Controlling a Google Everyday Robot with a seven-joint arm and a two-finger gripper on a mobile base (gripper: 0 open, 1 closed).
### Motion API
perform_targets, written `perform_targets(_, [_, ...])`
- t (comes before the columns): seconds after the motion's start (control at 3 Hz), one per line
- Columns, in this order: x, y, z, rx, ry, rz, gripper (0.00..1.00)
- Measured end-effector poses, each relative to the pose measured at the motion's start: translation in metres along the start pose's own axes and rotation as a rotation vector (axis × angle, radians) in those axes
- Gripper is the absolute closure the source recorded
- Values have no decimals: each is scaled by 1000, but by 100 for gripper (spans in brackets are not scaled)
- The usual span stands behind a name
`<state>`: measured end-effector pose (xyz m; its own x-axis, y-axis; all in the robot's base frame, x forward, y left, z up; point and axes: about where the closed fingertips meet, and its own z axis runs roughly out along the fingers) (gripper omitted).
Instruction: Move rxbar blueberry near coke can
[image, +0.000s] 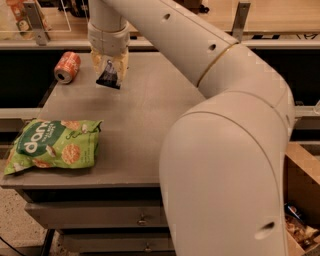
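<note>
Dark rxbar blueberry (108, 79) pinched in jaws over table (140, 125).

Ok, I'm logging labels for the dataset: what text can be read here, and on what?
"dom": white letters on the green chip bag; smaller print unreadable.
The coke can: white marks, unreadable.
The rxbar blueberry, in the gripper above the table: print unreadable.

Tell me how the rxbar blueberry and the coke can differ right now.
Colour: the rxbar blueberry is navy-black; the coke can is orange-red. Shape: the bar is flat, the can round. State: the bar hangs clamped in the tool above the table, while the can lies on its side on it, untouched. Both are small and near the far left corner.
</note>
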<state>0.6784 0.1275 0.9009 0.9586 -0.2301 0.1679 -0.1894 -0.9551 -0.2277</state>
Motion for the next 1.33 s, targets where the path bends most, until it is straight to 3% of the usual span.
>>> perform_targets(1.0, [4, -52, 33, 153, -12, 127, 100])
perform_targets(1.33, [5, -67, 39, 181, -5, 164, 100])
